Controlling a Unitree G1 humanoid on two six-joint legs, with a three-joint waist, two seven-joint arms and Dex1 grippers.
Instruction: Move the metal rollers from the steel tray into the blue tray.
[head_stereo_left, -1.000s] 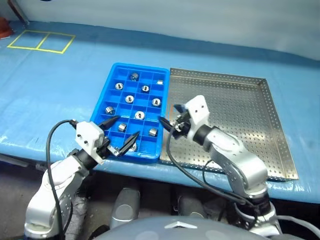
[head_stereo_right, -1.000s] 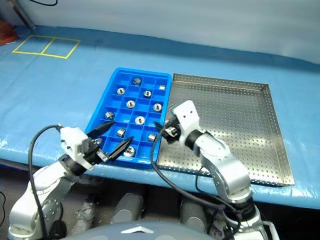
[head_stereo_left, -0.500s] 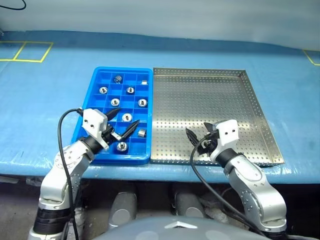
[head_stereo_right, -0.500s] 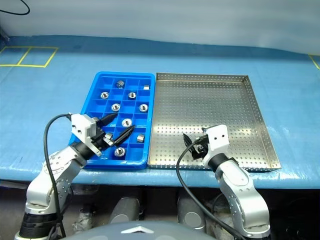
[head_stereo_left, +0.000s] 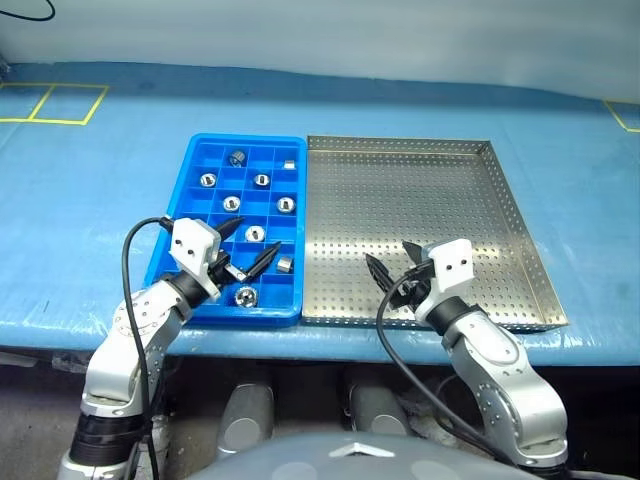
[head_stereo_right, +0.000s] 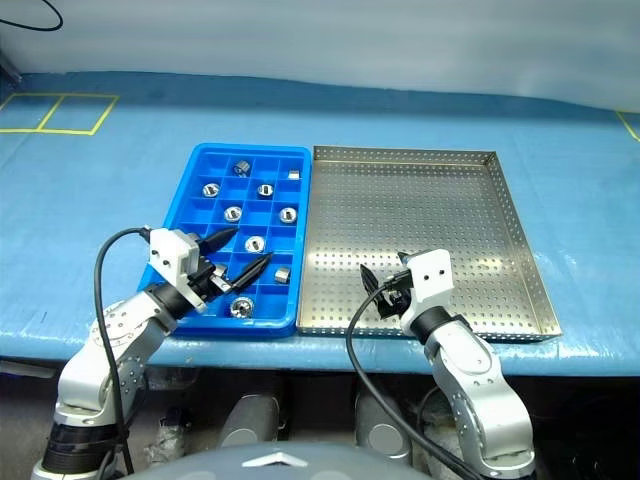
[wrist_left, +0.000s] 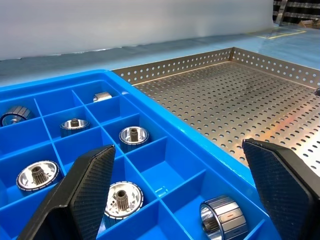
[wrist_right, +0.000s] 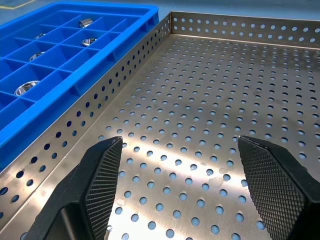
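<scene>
A blue table cover (head_stereo_left: 120, 150) carries yellow tape squares (head_stereo_left: 55, 103), apparently another (head_stereo_left: 625, 115) opposite.

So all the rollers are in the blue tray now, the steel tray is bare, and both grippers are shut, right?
Not quite: both grippers are open. The left gripper and right gripper show it in their wrist views. The rollers do sit in the blue tray, and the steel tray is bare.

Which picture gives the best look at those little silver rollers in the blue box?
The left wrist view: the metal rollers fill it close up, toothed bores visible. The head views show them as small dots in the blue tray. The right wrist view glimpses a few.
</scene>
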